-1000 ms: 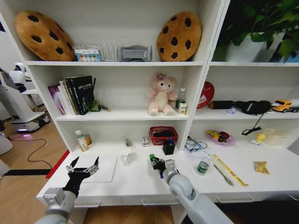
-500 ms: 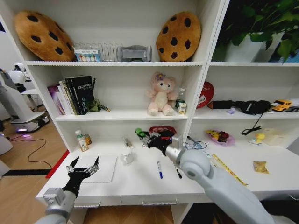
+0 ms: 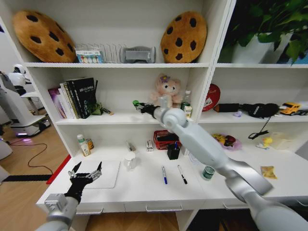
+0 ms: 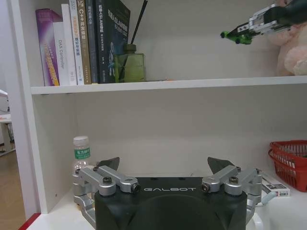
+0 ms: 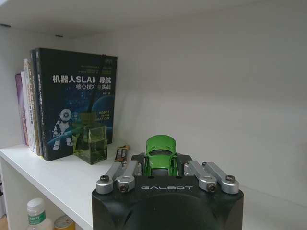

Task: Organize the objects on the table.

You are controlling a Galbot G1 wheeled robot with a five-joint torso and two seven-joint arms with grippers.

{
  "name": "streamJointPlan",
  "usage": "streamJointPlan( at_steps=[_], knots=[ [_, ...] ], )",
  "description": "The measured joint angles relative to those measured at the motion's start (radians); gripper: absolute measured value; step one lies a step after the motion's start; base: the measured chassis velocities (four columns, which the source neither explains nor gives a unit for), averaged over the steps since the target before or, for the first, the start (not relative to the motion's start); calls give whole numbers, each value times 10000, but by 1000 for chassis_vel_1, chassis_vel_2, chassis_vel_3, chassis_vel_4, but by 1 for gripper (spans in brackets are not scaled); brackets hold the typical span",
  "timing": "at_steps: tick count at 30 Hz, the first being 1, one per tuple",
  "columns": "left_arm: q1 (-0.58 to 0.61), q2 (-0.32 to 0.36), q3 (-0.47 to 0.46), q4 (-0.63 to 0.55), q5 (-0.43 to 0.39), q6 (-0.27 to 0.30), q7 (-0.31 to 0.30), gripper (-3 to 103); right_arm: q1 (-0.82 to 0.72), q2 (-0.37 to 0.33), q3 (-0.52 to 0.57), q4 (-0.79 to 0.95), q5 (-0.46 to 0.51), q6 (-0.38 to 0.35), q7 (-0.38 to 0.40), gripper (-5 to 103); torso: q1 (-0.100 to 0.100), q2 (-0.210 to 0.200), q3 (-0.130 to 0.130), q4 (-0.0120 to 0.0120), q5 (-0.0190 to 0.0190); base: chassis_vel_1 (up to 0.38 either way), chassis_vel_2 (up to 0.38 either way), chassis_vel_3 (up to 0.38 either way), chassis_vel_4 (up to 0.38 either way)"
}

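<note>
Fingers of the right gripper [image 3: 140, 106] clamp a green toy car [image 5: 160, 152], held in the air just above the middle shelf [image 3: 125, 119], left of the pink plush bear [image 3: 166, 96] and right of the row of books [image 3: 77, 97]. A green glass diffuser bottle [image 5: 91, 141] stands on that shelf beside the books, to the car's left. Down at the near left of the worktop [image 3: 144, 185], the left gripper [image 3: 85, 174] hovers with its fingers spread wide and nothing between them, over the near edge of a thin white board [image 3: 107, 173]. On the worktop, a blue pen [image 3: 164, 174] and a black pen [image 3: 182, 174] lie side by side near the middle, and a small green-labelled can [image 3: 208, 172] stands to their right. A red basket [image 3: 166, 139] sits farther back against the shelf unit.
</note>
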Motion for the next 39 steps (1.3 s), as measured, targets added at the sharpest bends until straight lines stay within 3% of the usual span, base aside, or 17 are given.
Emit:
streamJointPlan(
  at_steps=[5, 13, 17, 19, 25, 27, 30, 33, 34, 35, 36, 39],
  knots=[
    [0, 0, 0, -1, 0, 0, 1, 100, 103, 1341, -60, -2084, -441, 125, 246, 33, -2, 1, -2, -8, 4, 0, 0, 0, 0],
    [0, 0, 0, -1, 1, 0, 1, 100, -40, 2350, 292, -3520, -1462, 262, 659, 33, -2, 2, -3, -7, 5, 0, 0, 0, 0],
    [0, 0, 0, -1, 0, 0, 1, 100, -90, 2462, 392, -3561, -1688, 283, 658, 32, -3, 3, -3, -7, 6, 0, 0, 0, 0],
    [0, 0, 0, -1, 0, 0, 0, 100, -173, 2351, 427, -3177, -1758, 272, 685, 47, -1, 1, -1, -6, 5, 0, 0, 0, 0],
    [0, 0, 0, -1, 0, 0, 0, 100, -240, 1859, 477, -1955, -1728, 101, 1075, 58, -2, 2, -2, -8, 7, 0, 0, 0, 0],
    [0, 0, 0, -2, 0, 0, 1, 100, -325, 1330, 483, -739, -1577, 11, 1702, 74, -2, 2, -2, -7, 7, 0, 0, 0, 0],
    [0, 0, 0, -1, 0, 0, 1, 100, -460, 988, 476, 157, -1177, -129, 2353, 80, -2, 2, -2, -6, 8, 0, 0, 0, 0],
    [0, 0, -1, -2, 0, -1, -5, 100, -1081, 15, 278, 3228, 940, -685, 4998, 95, -3, 3, -5, -8, 9, 0, 0, 0, 0],
    [0, 0, -1, -2, 0, -1, -5, 100, -1081, 15, 278, 3228, 940, -685, 4998, 95, -3, 3, -5, -8, 9, 0, 0, 0, 0],
    [0, 0, -1, -3, 0, -1, -1, 100, -1337, -353, 47, 4072, 1528, -660, 5877, 99, -4, 3, -5, -5, 9, 0, 0, 0, 0],
    [0, 0, -1, -3, 0, -1, -1, 100, -1337, -353, 47, 4072, 1528, -660, 5877, 99, -4, 3, -5, -5, 9, 0, 0, 0, 0],
    [1, 1, -1, -3, 0, -2, -6, 100, -2259, -1967, -515, 6085, 2386, -455, 7631, 100, -4, 3, -4, -6, 9, 0, 0, 0, 0]
  ],
)
